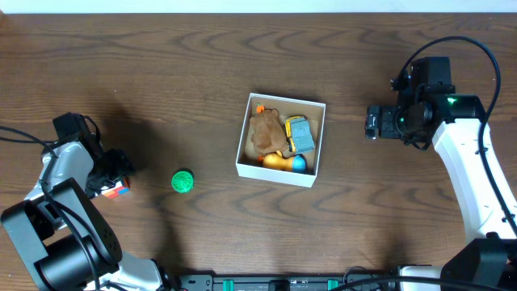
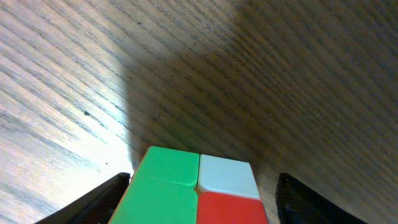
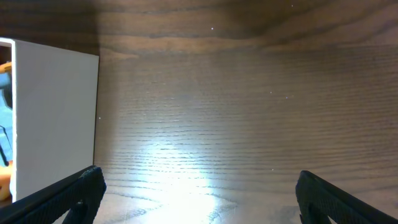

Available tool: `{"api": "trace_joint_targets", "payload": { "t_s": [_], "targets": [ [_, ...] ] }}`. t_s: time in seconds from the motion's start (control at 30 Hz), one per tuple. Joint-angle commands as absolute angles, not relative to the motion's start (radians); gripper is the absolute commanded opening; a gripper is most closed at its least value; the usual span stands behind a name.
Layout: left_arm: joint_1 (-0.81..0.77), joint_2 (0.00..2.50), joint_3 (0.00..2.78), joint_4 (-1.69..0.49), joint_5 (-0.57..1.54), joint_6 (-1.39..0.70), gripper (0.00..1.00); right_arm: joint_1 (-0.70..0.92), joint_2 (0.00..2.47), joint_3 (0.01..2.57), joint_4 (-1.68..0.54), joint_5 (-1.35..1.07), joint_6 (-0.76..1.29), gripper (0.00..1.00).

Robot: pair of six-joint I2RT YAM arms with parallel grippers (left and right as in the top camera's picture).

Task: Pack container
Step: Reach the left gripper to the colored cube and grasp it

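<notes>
The container [image 1: 241, 144] is a white square box with a tan inside at the table's centre. It holds a brown soft toy [image 1: 266, 129], a yellow and blue toy [image 1: 299, 133] and an orange and blue toy [image 1: 287, 162]. A green ball [image 1: 183, 181] lies left of it. My left gripper [image 1: 115, 179] is open with its fingers on either side of a green, white and red cube [image 1: 120, 190]. In the left wrist view the cube [image 2: 180, 180] fills the space between the fingers [image 2: 202, 190], with a gap at the right finger. My right gripper [image 1: 372, 123] is open and empty, right of the container.
The container's white outer wall [image 3: 56, 118] shows at the left of the right wrist view, beyond my open right fingers [image 3: 199, 186]. Bare wood table [image 1: 161, 73] lies around the box. Cables trail by both arm bases.
</notes>
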State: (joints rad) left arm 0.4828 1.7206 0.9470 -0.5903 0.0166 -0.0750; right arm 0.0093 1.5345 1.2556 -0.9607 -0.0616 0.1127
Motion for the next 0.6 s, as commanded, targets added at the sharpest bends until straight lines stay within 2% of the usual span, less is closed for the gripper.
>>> {"api": "trace_joint_targets", "payload": {
  "t_s": [0.0, 0.27, 0.57],
  "targets": [
    [0.488, 1.725, 0.953, -0.594, 0.015, -0.072, 0.69, 0.007, 1.538, 1.260, -0.962, -0.072, 0.096, 0.99],
    [0.488, 1.725, 0.953, -0.604, 0.015, -0.076, 0.52, 0.007, 1.538, 1.260, -0.962, -0.072, 0.096, 0.99],
    [0.488, 1.724, 0.953, -0.618, 0.015, -0.076, 0.45, 0.007, 1.538, 1.260, -0.962, -0.072, 0.096, 0.99]
  ]
}}
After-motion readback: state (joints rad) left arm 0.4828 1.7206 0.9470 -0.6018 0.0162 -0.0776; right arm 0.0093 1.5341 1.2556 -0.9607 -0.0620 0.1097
